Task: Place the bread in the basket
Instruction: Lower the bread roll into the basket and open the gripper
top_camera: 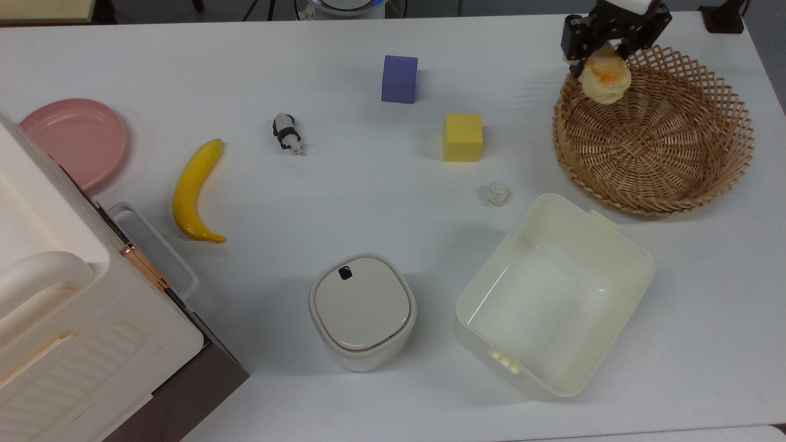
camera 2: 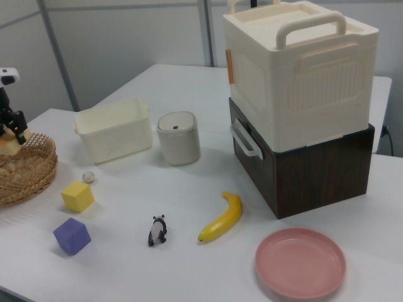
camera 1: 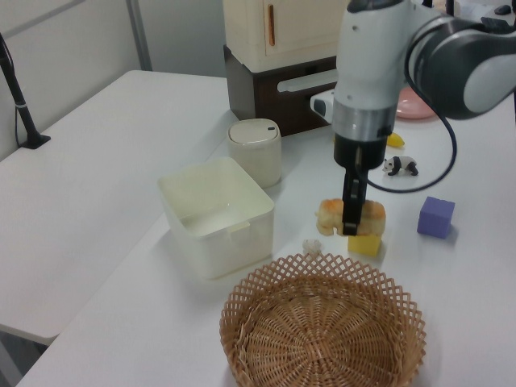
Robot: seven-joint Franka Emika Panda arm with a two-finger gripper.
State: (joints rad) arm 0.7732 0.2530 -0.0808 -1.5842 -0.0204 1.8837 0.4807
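My gripper [top_camera: 605, 56] is shut on the bread [top_camera: 605, 80], a lumpy orange-brown loaf hanging below the fingers. In the top view the bread hangs in the air over the upper-left rim of the round wicker basket [top_camera: 654, 132]. The left view has the gripper [camera 1: 351, 224] holding the bread [camera 1: 330, 215] just beyond the far rim of the basket [camera 1: 322, 334], above the table. At the right view's left edge, the bread [camera 2: 7, 146] sits under the gripper [camera 2: 11, 131], over the basket [camera 2: 25, 171].
A yellow cube [top_camera: 463, 137], a purple cube [top_camera: 400, 78] and a small white lump [top_camera: 497, 194] lie to the top view's left of the basket. A cream tub [top_camera: 552, 294], lidded canister [top_camera: 362, 310], banana [top_camera: 193, 190], panda figure [top_camera: 287, 132] and pink plate [top_camera: 73, 141] stand further off.
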